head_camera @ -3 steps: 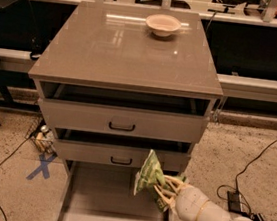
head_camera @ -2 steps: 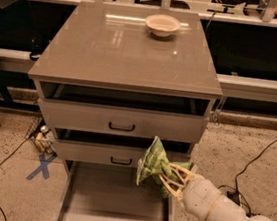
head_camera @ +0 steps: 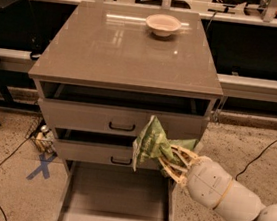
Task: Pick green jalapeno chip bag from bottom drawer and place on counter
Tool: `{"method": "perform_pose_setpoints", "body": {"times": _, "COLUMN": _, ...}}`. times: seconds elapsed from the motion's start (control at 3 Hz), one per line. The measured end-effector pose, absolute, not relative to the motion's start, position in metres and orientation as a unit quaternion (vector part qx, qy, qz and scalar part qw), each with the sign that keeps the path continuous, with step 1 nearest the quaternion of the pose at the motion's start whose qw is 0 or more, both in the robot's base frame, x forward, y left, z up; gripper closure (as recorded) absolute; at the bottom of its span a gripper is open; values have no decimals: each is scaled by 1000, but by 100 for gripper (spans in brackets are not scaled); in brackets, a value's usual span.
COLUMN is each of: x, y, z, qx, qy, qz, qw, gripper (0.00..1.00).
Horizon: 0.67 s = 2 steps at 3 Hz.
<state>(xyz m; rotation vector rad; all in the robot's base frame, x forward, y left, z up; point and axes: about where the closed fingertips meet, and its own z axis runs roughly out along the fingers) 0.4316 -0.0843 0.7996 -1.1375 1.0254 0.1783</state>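
One edge of the bag [head_camera: 151, 142] sat pinched in the jaws above the drawer [head_camera: 118, 195]; it could slip before the desk [head_camera: 110, 53].

Single camera, seemingly head-high, looks down on the cabinet [head_camera: 77, 116] front; gripper [head_camera: 166, 160] holding green jalapeno chip bag [head_camera: 150, 140] at 5 o'clock.

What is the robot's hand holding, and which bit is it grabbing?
The gripper, up above the open bottom drawer, holds the green jalapeno chip bag by its lower right end; the rest of the bag sticks up.
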Motion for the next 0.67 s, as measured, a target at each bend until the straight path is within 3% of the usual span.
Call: {"method": "perform_pose_setpoints", "body": {"times": 0.67, "x": 447, "y": -73, "z": 830, "qx": -529, "qy": 427, "qz": 65, "qw": 731, "gripper": 100}}
